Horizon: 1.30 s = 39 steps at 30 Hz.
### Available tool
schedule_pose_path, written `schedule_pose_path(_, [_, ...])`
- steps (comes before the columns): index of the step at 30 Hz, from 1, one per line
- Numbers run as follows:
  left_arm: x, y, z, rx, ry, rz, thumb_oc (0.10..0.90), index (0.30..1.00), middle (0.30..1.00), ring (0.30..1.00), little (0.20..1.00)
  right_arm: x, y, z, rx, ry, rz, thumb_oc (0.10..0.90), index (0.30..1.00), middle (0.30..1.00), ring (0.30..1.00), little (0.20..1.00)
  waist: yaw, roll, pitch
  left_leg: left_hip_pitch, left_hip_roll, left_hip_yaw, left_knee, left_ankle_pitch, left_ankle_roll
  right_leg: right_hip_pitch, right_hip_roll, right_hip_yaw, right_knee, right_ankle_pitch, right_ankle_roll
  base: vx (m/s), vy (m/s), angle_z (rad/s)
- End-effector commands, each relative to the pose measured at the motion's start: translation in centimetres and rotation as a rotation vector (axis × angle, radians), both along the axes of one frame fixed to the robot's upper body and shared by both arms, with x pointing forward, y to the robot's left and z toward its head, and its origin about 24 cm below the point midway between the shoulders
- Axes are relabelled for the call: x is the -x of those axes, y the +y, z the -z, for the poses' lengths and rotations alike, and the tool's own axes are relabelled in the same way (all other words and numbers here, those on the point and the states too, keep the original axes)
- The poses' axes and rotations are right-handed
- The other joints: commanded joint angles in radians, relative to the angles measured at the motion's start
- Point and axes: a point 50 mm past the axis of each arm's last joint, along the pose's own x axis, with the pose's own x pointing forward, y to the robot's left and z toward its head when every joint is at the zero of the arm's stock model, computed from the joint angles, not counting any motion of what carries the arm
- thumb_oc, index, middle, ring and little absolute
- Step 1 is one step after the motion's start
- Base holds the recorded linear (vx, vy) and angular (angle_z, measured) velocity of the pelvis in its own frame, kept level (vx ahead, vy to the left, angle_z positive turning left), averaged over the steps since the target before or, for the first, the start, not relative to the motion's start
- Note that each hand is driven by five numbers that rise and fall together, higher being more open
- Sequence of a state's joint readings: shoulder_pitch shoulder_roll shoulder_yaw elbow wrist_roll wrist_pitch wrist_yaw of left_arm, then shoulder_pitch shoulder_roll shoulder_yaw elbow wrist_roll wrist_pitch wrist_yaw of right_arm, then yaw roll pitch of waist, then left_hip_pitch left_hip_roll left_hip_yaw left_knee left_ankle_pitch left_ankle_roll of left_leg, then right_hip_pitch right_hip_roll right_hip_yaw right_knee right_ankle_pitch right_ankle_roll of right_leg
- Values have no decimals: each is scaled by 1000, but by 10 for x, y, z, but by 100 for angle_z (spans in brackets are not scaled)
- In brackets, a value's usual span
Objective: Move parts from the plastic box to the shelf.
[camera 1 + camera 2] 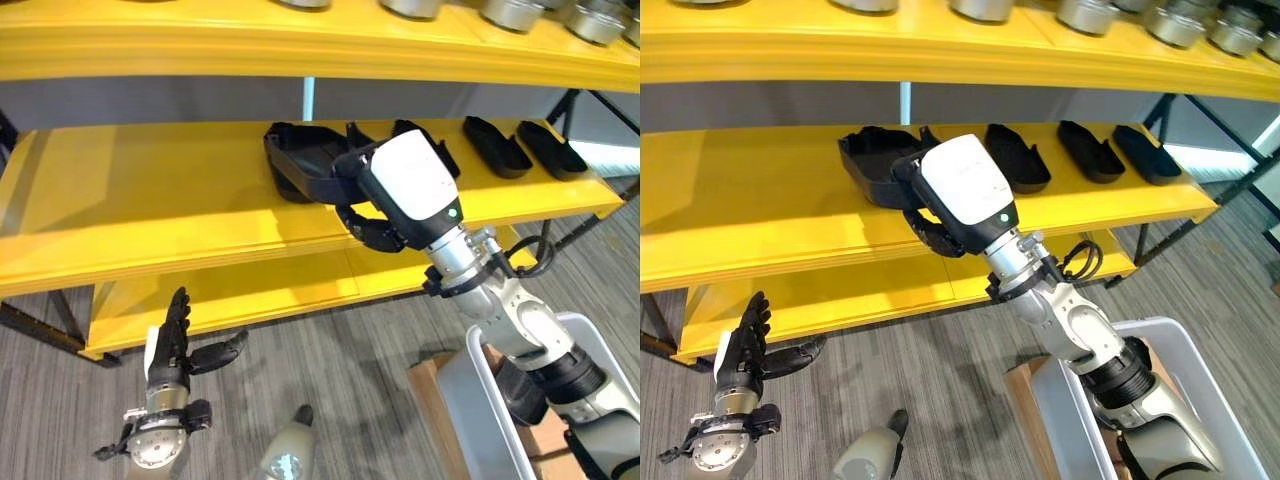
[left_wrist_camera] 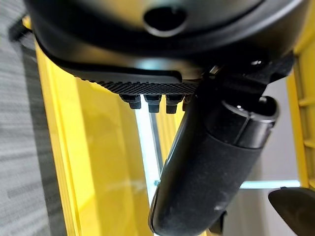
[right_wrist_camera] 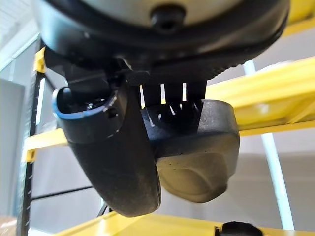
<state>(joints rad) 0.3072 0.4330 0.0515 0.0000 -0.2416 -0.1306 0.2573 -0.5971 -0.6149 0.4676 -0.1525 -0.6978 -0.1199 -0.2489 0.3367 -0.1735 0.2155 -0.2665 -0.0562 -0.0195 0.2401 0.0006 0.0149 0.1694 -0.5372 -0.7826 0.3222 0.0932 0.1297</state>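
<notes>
Fingers and thumb of the right hand [image 1: 375, 232] are curled round a black moulded part [image 1: 872, 165] held above the middle yellow shelf [image 1: 150, 215]; the right wrist view adds the part's rounded underside [image 3: 197, 157] pinched against the thumb, while the eye views show three more black parts [image 1: 1090, 150] lined up further right on that shelf and metal bowls [image 1: 510, 12] on the shelf above. Low at the left, over the grey floor [image 1: 60, 400], the left hand [image 1: 172, 345] hangs relaxed with straight fingers, holding nothing. The white plastic box [image 1: 1200, 370] stands at the lower right, its contents hidden behind the right arm.
</notes>
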Motion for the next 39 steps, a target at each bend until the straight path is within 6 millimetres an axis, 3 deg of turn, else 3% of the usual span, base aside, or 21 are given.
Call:
schedule_pose_path(1, [-19,-11,-46,-105,-227,116,900,1000,1000,1000,1000,5,2,-57,-71,-243,-36,400,300,300,300,300,-44,44,-101,112,20,-55,-42,-109,17,-146,41,267,-28,133,94,-3,122,75])
schedule_pose_path(3, [-24,-13,-40,-102,-205,130,900,1000,1000,1000,1000,4,-3,-52,-73,-216,-30,400,300,300,300,300,-85,70,-101,126,9,-120,-65,-87,24,-220,188,466,-12,17,45,76,89,83])
schedule_pose_path(4, [-24,-13,-40,-100,-205,130,900,1000,1000,1000,1000,4,-4,-52,-72,-216,-30,400,300,300,300,300,-83,71,-103,123,12,-119,-67,-83,22,-228,190,467,-8,16,40,111,111,115])
schedule_pose_path(5, [-25,-15,-38,-87,-200,137,900,1000,1000,1000,1000,4,-4,-52,-80,-199,-43,400,300,300,300,300,-114,88,-98,145,8,-150,-82,-76,28,-285,299,530,-13,-89,1,90,58,110])
schedule_pose_path(6, [-24,-17,-37,-72,-201,138,900,1000,1000,1000,1000,4,0,-54,-91,-200,-68,400,300,300,300,300,-124,93,-93,157,10,-155,-91,-80,28,-329,329,527,-9,-95,-14,136,59,99])
schedule_pose_path(9, [-27,-21,-38,-59,-210,138,900,1000,1000,1000,1000,6,8,-62,-100,-225,-112,400,300,300,300,300,-144,90,-75,199,19,-174,-96,-110,8,-397,327,515,-100,-51,-2,164,-120,9])
schedule_pose_path(11, [-26,-22,-34,-43,-199,137,900,1000,1000,1000,1000,6,6,-60,-119,-204,-112,400,300,300,300,300,-144,76,-69,197,13,-193,-70,-117,-5,-336,323,503,-155,-47,1,139,-194,40])
schedule_pose_path(13, [-25,-26,-34,-19,-207,154,900,1000,1000,1000,1000,3,9,-60,-115,-196,-120,400,300,300,300,300,-143,68,-76,183,27,-189,-43,-128,-27,-292,362,478,-202,-56,-10,116,-213,83])
schedule_pose_path(21, [-28,-34,-34,-10,-198,199,900,1000,1000,1000,1000,7,15,-70,-128,-208,-178,400,300,300,300,300,-138,78,-72,170,65,-217,-16,-126,-56,-257,383,423,-185,-93,-32,85,-117,21])
schedule_pose_path(24, [-29,-37,-33,12,-200,200,900,1000,1000,1000,1000,9,17,-70,-131,-208,-195,400,300,300,300,300,-128,83,-59,132,69,-218,45,-94,-86,-227,383,392,-195,-114,-49,28,-43,17])
schedule_pose_path(26, [-33,-42,-35,35,-215,226,900,1000,1000,1000,1000,9,17,-78,-126,-235,-199,400,300,300,300,300,-112,93,-28,34,47,-226,174,20,-131,-197,378,338,-226,-113,-62,-43,-26,57])
schedule_pose_path(27, [-33,-45,-34,50,-211,236,900,1000,1000,1000,1000,10,16,-81,-124,-260,-196,400,300,300,300,300,-108,102,-16,-11,114,-175,186,75,-141,-176,382,312,-235,-125,-63,14,-4,83])
schedule_pose_path(28, [-33,-46,-34,56,-208,243,900,1000,1000,1000,1000,10,15,-82,-128,-262,-191,400,300,300,300,300,-110,101,-15,-12,148,-156,148,75,-135,-168,380,305,-238,-129,-61,77,27,71])
schedule_pose_path(29, [-33,-46,-34,51,-206,246,900,1000,1000,1000,1000,10,14,-84,-139,-274,-185,400,300,300,300,300,-109,99,-15,-4,212,-128,48,101,-140,-154,377,288,-242,-137,-53,65,32,37])
schedule_pose_path(30, [-33,-46,-34,51,-206,246,900,1000,1000,1000,1000,10,14,-84,-139,-274,-185,400,300,300,300,300,-108,99,-14,0,212,-127,44,103,-140,-153,377,289,-243,-137,-53,79,35,36])
schedule_pose_path(31, [-33,-46,-35,44,-205,249,900,1000,1000,1000,1000,9,13,-85,-146,-277,-176,400,300,300,300,300,-110,96,-15,3,255,-115,-20,119,-143,-148,372,284,-238,-139,-47,120,139,44])
schedule_pose_path(32, [-32,-44,-35,27,-206,243,900,1000,1000,1000,1000,9,12,-87,-161,-291,-175,400,300,300,300,300,-112,101,-17,-19,330,-99,-100,192,-157,-140,364,273,-222,-149,-34,125,114,45])
schedule_pose_path(34, [-32,-43,-36,27,-209,236,900,1000,1000,1000,1000,9,12,-88,-168,-296,-171,400,300,300,300,300,-113,108,-24,-6,363,-88,-172,248,-174,-141,366,272,-203,-161,-33,135,164,34])
schedule_pose_path(36, [-29,-40,-33,35,-203,211,900,1000,1000,1000,1000,10,13,-84,-176,-287,-168,400,300,300,300,300,-111,123,-47,74,394,-54,-256,235,-185,-137,361,279,-161,-181,-24,177,215,21])
schedule_pose_path(39, [-28,-38,-35,10,-198,227,900,1000,1000,1000,1000,7,13,-79,-206,-261,-160,400,300,300,300,300,-90,114,-63,77,370,-65,-219,209,-180,-118,346,277,-157,-174,-18,131,123,-32])
